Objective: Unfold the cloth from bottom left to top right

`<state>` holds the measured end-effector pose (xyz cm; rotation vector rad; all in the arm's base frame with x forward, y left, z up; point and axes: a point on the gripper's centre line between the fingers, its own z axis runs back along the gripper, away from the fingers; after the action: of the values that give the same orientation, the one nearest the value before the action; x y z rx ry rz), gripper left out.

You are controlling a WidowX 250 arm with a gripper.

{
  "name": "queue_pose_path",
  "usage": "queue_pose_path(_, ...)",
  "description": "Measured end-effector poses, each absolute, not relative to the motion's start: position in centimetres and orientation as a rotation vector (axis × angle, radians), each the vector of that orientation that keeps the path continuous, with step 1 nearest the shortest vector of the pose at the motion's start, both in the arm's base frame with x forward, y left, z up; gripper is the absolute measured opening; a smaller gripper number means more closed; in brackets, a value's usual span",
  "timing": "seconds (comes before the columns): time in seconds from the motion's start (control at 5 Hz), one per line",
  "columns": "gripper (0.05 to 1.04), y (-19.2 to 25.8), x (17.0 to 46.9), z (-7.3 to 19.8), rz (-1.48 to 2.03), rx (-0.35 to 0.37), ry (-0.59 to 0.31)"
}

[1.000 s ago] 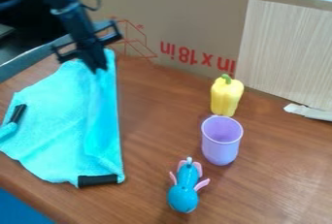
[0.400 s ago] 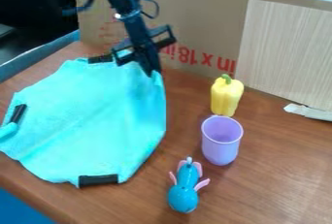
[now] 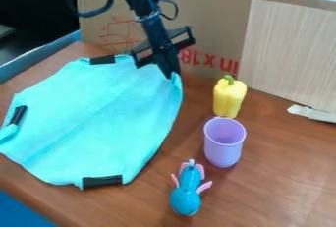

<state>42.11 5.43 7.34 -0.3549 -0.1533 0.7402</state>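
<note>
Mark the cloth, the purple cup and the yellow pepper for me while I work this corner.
Cloth (image 3: 105, 115), camera view: middle of its spread surface.
Purple cup (image 3: 224, 151), camera view: outer wall, below the rim.
Yellow pepper (image 3: 228, 99), camera view: middle of its body.

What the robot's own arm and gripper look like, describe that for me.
The robot arm is black, with slim, jointed links. Thick black cables loop out on both sides of it. The gripper is black too, narrow towards its tip, with an angular, open frame jutting out to either side above.

Apparently robot lab | black arm (image 3: 150, 18) | cardboard screen (image 3: 210, 12) | wood-look table (image 3: 282, 172)
</note>
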Motion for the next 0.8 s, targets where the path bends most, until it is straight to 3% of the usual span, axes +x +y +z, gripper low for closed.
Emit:
queue_pose_path(0.2,0.260,4.8,42.3,7.3,0.743,-0.353,-0.156)
queue_pose_path(0.6,0.861,5.1,41.5,8.7,0.706,-0.387,-0.149)
queue_pose_path(0.8,1.002,7.1,40.4,10.6,0.706,-0.410,-0.150)
